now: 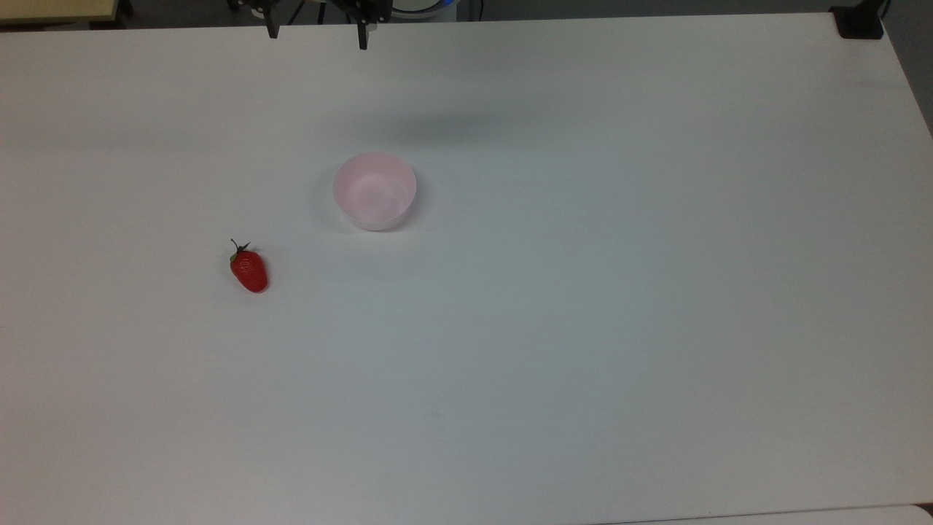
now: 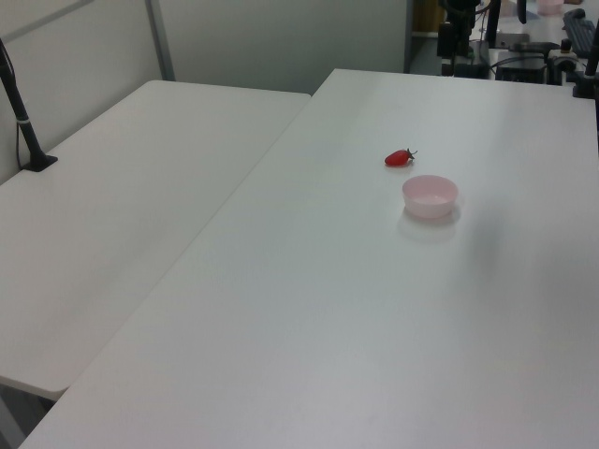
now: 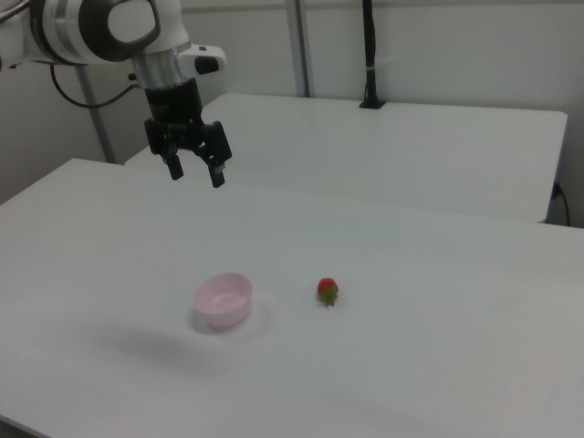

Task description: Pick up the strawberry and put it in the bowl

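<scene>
The gripper (image 3: 194,172) hangs high with its fingers (image 3: 217,173) wide apart and empty, so it should go down over the red strawberry (image 1: 249,270) lying on the counter (image 1: 583,328) near the pink bowl (image 1: 375,191).

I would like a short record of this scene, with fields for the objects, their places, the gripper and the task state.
strawberry: lies on its side on the white table, apart from the bowl, on the top view's left of it
bowl: upright, nothing inside
gripper: open, holds nothing, raised above the table
task state: strawberry not yet picked up
other: black post on the neighbouring table
</scene>
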Motion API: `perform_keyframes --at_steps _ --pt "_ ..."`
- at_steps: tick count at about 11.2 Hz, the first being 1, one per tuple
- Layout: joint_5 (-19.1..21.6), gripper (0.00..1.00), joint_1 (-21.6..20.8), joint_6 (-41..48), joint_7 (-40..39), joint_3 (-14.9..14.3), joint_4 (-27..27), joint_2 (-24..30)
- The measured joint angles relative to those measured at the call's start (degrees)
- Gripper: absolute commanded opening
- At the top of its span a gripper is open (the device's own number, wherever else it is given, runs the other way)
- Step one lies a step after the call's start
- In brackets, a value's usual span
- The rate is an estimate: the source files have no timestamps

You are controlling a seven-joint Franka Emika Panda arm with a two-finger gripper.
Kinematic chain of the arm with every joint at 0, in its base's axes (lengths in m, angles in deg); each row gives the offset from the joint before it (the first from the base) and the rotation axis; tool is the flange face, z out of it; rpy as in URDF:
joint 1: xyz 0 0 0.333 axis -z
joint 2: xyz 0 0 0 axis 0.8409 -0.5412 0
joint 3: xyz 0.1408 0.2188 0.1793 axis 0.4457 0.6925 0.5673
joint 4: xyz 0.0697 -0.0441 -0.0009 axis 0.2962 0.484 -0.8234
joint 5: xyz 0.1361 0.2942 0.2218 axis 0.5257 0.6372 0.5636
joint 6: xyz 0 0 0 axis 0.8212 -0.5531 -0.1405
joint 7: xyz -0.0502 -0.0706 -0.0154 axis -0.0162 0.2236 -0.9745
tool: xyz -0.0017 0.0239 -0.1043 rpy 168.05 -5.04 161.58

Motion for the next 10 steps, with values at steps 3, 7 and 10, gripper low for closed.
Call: perform_keyframes --at_steps 3,7,10 --pt "0.0 1.00 0.6 0.0 0.0 0.0 0.0 0.0" --pt "0.0 1.00 1.0 0.0 -0.8 0.0 0.0 -0.1" --pt "0.0 1.00 1.1 -1.2 -1.2 0.0 0.1 -1.1"
